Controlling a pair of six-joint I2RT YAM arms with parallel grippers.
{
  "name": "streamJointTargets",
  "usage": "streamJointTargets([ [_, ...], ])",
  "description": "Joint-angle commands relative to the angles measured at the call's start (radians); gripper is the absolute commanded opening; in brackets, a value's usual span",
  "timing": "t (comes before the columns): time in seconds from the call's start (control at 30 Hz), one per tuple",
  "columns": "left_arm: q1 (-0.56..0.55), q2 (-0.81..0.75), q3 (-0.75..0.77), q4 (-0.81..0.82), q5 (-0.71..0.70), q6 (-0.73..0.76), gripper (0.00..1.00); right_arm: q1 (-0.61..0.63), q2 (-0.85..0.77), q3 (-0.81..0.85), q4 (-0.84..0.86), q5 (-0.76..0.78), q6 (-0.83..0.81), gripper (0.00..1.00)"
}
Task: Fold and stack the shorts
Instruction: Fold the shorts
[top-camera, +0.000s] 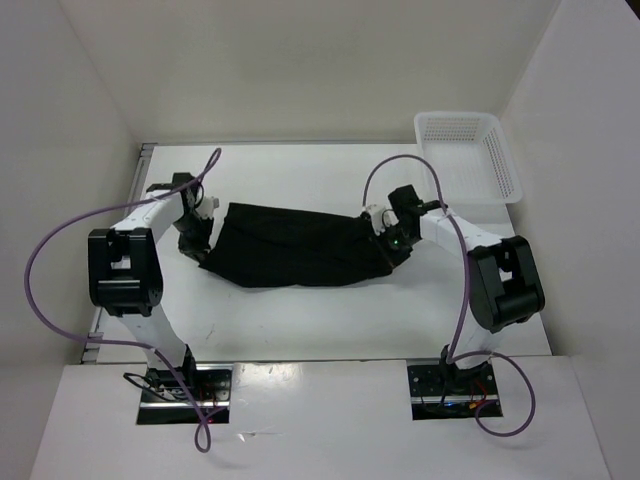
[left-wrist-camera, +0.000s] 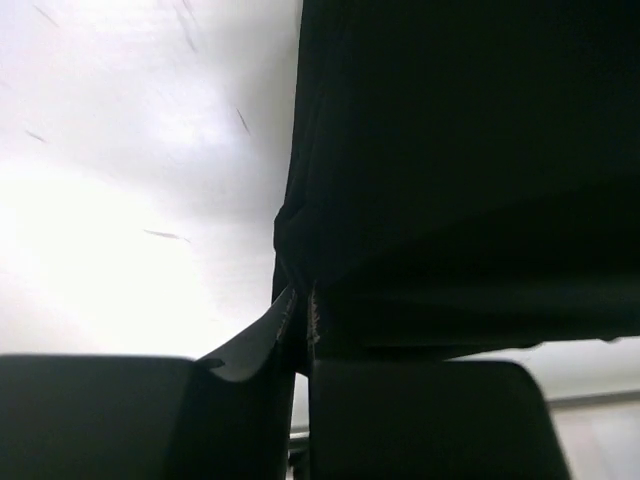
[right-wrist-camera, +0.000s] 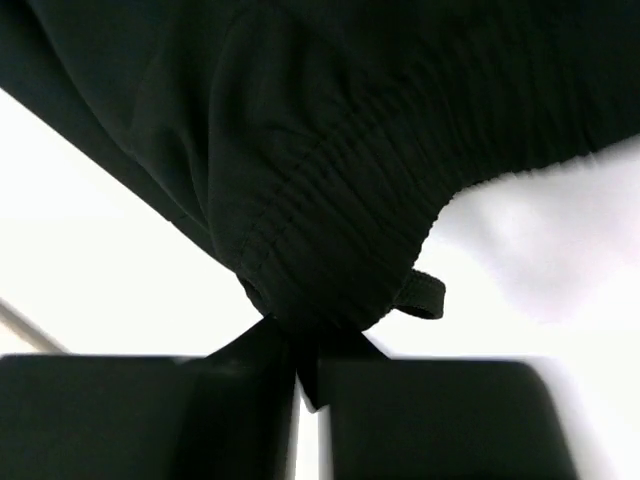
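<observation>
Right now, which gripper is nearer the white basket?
Right. The right gripper clamps the shorts' waistband end, a little short of the basket; the left gripper clamps the opposite end, across the table.

White table (top-camera: 300, 320), white mesh basket (top-camera: 466, 150) on its far right corner, plain white walls (top-camera: 300, 70) around

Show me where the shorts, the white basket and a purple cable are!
shorts (top-camera: 295, 247): top view, middle of the black fabric.
white basket (top-camera: 468, 160): top view, its bare mesh floor.
purple cable (top-camera: 29, 272): top view, leftmost bend of its loop.
</observation>
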Motion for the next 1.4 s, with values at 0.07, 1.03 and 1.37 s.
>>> streamJointTargets([
  [0.07, 0.0, -0.06, -0.096, -0.037, -0.006, 0.004, 0.27, 0.086, -0.078, -0.052, -0.111, 0.029, -0.134, 0.45],
  [1.03, -0.221, 0.138, 0.204, 0.309, -0.238, 0.004, 0.8, -0.026, -0.019, 0.166, 0.211, 0.008, -0.256, 0.68],
  [1.37, -0.155, 0.173, 0.305, 0.228, -0.165, 0.004, 0.64, -0.026, 0.095, 0.283, 0.183, -0.05, -0.208, 0.68],
])
